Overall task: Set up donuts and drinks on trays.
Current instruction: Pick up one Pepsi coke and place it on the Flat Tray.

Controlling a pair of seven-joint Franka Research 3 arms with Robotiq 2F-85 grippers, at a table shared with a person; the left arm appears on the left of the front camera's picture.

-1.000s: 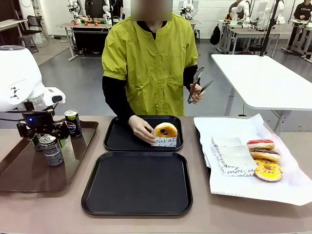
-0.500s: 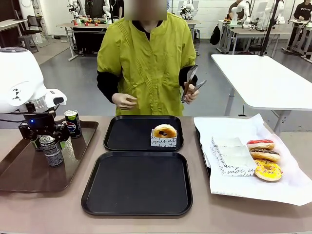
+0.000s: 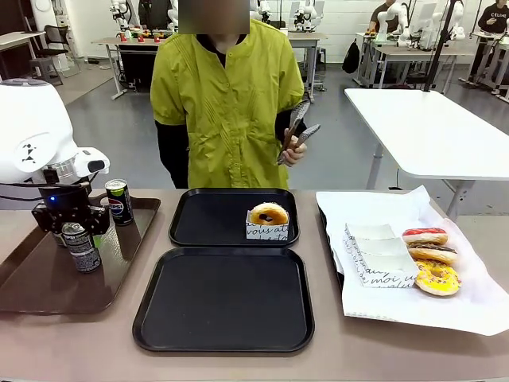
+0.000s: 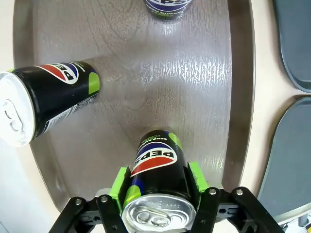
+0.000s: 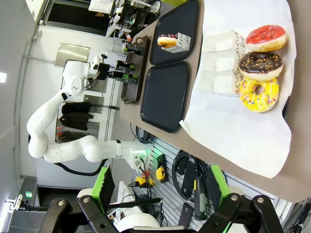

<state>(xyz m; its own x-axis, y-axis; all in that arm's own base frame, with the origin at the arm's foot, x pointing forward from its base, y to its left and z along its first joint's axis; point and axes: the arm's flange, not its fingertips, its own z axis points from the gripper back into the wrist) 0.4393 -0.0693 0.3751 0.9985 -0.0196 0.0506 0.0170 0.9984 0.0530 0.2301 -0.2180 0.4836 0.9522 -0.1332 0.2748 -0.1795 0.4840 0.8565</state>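
Held can [image 4: 155, 160]: a slim dark drink can, upright, over the left part of the brown tray [image 3: 127, 263]. I cannot tell whether its base is off the surface.
Left gripper [image 4: 158, 179]: jaws pinching the can just under its silver top, one green pad on each side.
Other drinks: a second can [image 3: 118, 201] stands at the brown tray's far edge, and a third can [image 4: 43, 102] stands near the held one.
Black trays: the near tray [image 3: 223, 298] is bare. The far tray [image 3: 203, 223] carries one golden donut [image 3: 269, 215] in its printed sleeve at the right end.
Step in hand: probably moving this can from the brown tray to a black tray.
Doing it well: raise it straight up until the base clears the brown tray's raised rim. Keep it vertical and away from the third can. Cross to a bare patch apart from the donut, lower it until the base sits flat, and only then release. A can this slim tips easily.
Spare donuts: red [image 3: 424, 235], chocolate [image 3: 433, 253] and yellow [image 3: 436, 277] donuts lie on the white paper at the right.
Right gripper [image 5: 163, 204]: jaws spread and empty, high above the tabletop's right end.
Person: holds tongs [image 3: 298, 127] in a raised hand [image 3: 294, 151], away from the trays.
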